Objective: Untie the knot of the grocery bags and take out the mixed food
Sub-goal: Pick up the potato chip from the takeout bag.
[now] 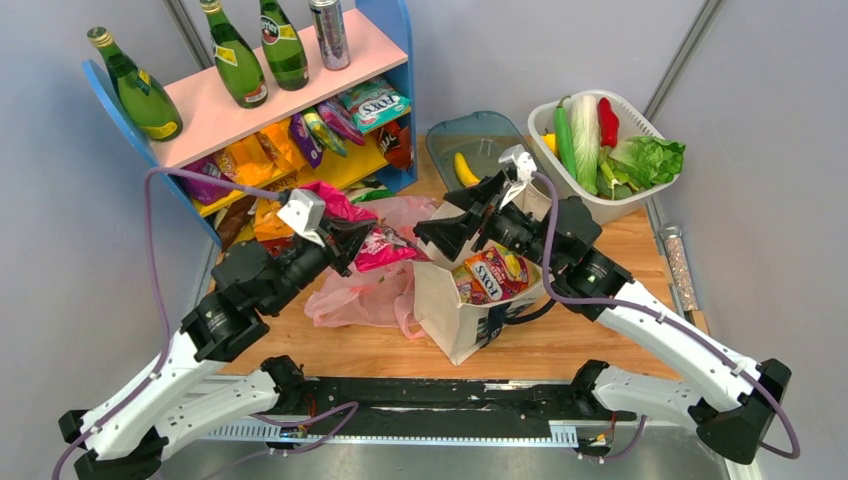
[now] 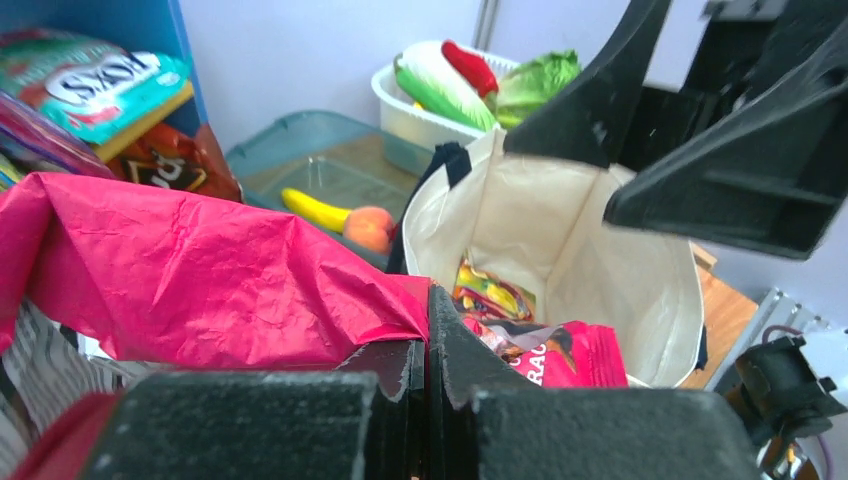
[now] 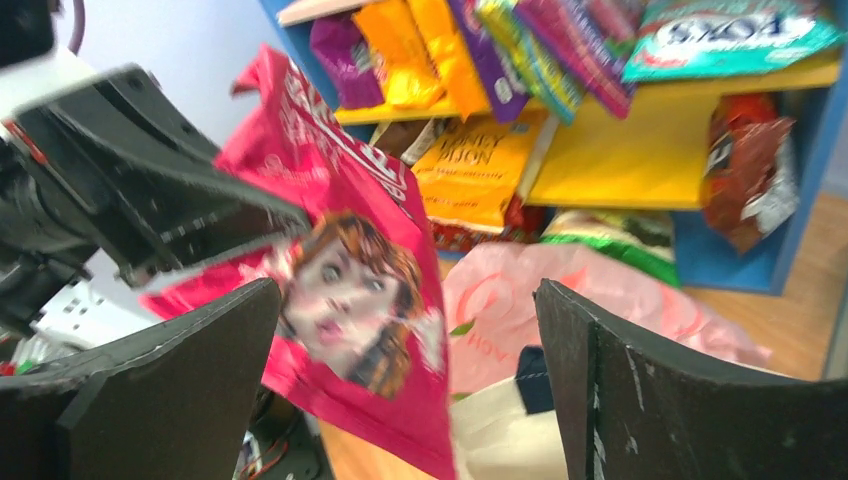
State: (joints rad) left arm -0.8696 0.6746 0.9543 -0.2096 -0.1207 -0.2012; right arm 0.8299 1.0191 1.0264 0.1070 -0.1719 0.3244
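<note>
Holding: our left fingers (image 2: pixel 430 385) are pinched tight on an edge of the magenta crisp packet (image 2: pixel 200 270), which is lifted at centre frame in the top view.
Other arm: the right fingers (image 1: pixel 462 218) are spread wide with nothing between them, above the canvas tote (image 1: pixel 470 325).
Relation: the packet hangs just left of the right fingers, its long axis sloping down toward the tote. We judge that only the left arm has it.
Elsewhere: the pink plastic bag (image 1: pixel 360 295) lies slumped on the table (image 1: pixel 580 345), left of the tote.
Hidden: we cannot make out the knot, and the tote's contents are partly covered.
</note>
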